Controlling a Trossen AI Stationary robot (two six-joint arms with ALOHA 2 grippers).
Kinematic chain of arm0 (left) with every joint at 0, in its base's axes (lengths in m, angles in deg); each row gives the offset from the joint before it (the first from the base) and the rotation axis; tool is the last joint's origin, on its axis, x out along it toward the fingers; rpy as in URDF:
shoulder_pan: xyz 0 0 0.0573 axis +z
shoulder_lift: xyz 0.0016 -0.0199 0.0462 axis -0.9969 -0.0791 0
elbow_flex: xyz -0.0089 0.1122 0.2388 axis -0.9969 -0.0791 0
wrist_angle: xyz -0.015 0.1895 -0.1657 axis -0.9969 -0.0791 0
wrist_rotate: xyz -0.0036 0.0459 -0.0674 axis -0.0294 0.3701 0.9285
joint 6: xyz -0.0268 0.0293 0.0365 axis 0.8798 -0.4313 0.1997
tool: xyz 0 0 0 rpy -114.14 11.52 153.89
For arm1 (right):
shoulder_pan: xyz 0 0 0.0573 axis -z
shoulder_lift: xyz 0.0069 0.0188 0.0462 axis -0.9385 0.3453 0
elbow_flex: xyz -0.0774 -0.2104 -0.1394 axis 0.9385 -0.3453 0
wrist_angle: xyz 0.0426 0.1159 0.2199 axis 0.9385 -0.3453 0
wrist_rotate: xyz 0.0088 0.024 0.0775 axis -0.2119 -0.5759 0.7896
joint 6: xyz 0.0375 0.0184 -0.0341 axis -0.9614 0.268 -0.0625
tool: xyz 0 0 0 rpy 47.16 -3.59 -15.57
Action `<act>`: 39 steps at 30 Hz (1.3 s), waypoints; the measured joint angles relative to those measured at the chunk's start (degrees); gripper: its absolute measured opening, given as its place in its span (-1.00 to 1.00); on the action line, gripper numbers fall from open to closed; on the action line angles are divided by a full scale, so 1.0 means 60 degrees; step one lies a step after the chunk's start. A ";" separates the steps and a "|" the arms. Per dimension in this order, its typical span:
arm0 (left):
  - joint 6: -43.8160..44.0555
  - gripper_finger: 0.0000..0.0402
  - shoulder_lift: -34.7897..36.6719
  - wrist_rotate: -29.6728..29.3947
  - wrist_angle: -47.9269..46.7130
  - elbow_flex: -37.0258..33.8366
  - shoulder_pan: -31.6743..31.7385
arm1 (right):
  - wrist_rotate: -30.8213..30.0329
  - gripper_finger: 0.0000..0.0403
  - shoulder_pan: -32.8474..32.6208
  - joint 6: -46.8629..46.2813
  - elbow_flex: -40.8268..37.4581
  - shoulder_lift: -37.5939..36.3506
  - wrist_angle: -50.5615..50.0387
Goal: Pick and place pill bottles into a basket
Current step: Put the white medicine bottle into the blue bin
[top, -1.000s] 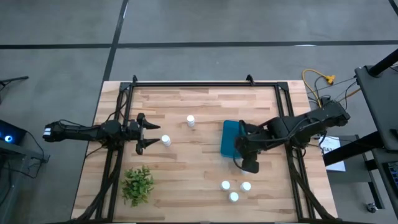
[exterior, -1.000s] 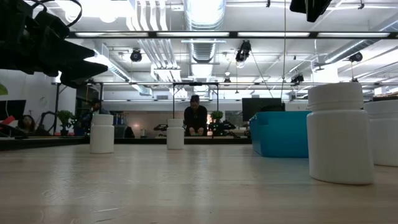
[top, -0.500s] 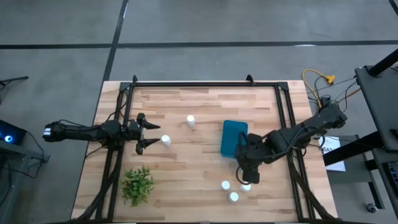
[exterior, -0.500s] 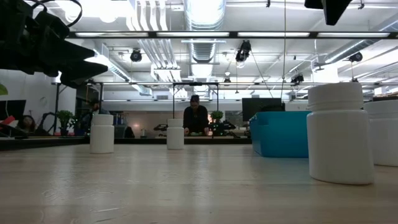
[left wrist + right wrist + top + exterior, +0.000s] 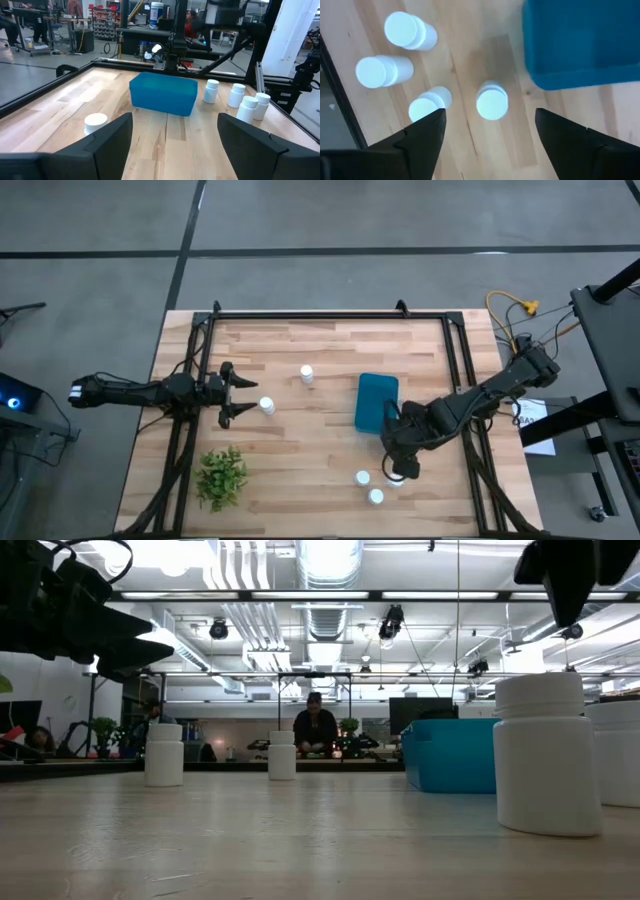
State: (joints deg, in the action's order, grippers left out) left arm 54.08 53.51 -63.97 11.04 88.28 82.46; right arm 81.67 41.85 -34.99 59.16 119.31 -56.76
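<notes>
On the left we see the left gripper (image 5: 232, 393) hovering over the wooden table (image 5: 300, 450), fingers spread wide and holding nothing, a small white capped pill bottle (image 5: 267, 406) just beside its tips. A second white bottle (image 5: 306, 374) stands further in. The teal-blue rectangular plastic basket (image 5: 375, 402) sits right of centre. The right gripper (image 5: 487, 131) hangs wide open and empty above one bottle (image 5: 492, 101) of a cluster of four white bottles near the basket.
</notes>
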 joint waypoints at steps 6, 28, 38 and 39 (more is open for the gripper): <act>-0.0002 0.37 -0.0020 0.0000 0.0001 0.0000 0.0000 | 0.0265 0.48 -0.0057 -0.0206 -0.0979 -0.0078 0.1387; -0.0001 0.37 -0.0021 -0.0001 0.0001 0.0000 -0.0007 | 0.0430 0.42 0.0053 -0.0667 -0.2952 -0.0204 0.3100; -0.0002 0.37 -0.0041 -0.0001 0.0001 0.0000 0.0004 | 0.0515 0.42 0.0459 -0.0600 -0.3540 -0.0204 0.3519; -0.0002 0.37 -0.0048 0.0002 0.0004 0.0000 0.0004 | 0.0524 0.41 0.0460 -0.0591 -0.3550 -0.0204 0.3554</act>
State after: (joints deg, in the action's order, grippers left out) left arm 54.06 53.22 -63.96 11.06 88.28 82.48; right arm 84.81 44.61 -38.54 37.86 118.09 -35.44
